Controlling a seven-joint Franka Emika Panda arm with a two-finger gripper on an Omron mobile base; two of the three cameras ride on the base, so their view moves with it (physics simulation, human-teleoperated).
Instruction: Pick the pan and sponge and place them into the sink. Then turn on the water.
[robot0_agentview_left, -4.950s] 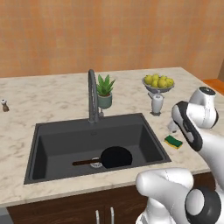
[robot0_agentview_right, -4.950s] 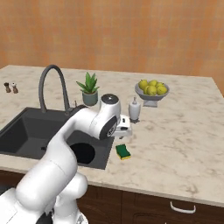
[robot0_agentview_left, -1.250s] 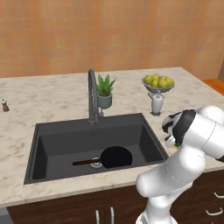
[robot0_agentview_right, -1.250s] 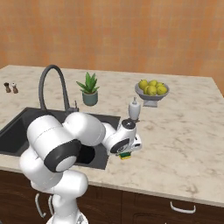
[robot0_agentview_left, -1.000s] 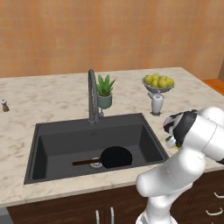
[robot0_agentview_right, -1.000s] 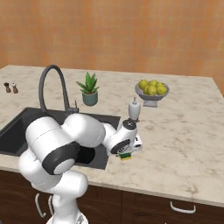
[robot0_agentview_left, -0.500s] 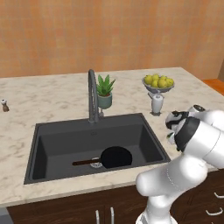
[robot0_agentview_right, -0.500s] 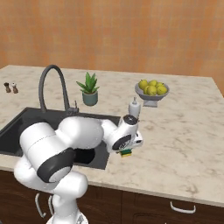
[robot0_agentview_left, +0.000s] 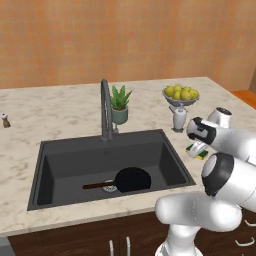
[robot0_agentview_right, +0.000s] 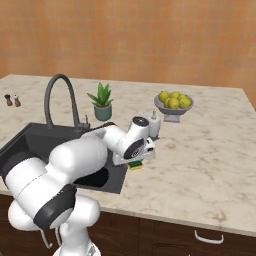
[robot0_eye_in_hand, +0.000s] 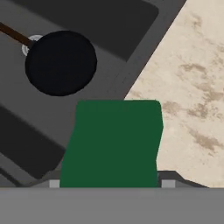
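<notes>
The yellow and green sponge (robot0_agentview_left: 201, 152) (robot0_agentview_right: 136, 165) hangs just right of the sink's right rim, with my gripper (robot0_agentview_left: 196, 148) (robot0_agentview_right: 137, 159) (robot0_eye_in_hand: 109, 183) shut on it. In the hand view its green side (robot0_eye_in_hand: 113, 144) spans the gap between the two fingertips and overlaps the rim. The black pan (robot0_agentview_left: 133, 179) (robot0_eye_in_hand: 60, 62) lies flat in the dark grey sink (robot0_agentview_left: 107, 141) (robot0_agentview_right: 30, 131) beside the drain, its brown handle pointing left. The arched tap (robot0_agentview_left: 105, 107) (robot0_agentview_right: 57, 97) stands behind the basin. No water is in view at its spout.
A potted plant (robot0_agentview_left: 120, 103) (robot0_agentview_right: 102, 101) stands beside the tap. A white dispenser (robot0_agentview_left: 179, 118) and a bowl of lemons (robot0_agentview_left: 181, 94) (robot0_agentview_right: 173, 103) sit on the counter behind the gripper. Small shakers (robot0_agentview_right: 12, 100) stand far left. Bare marble counter lies to the right.
The gripper has carried the sponge a little up and left, toward the sink's right rim. The pan has not moved.
</notes>
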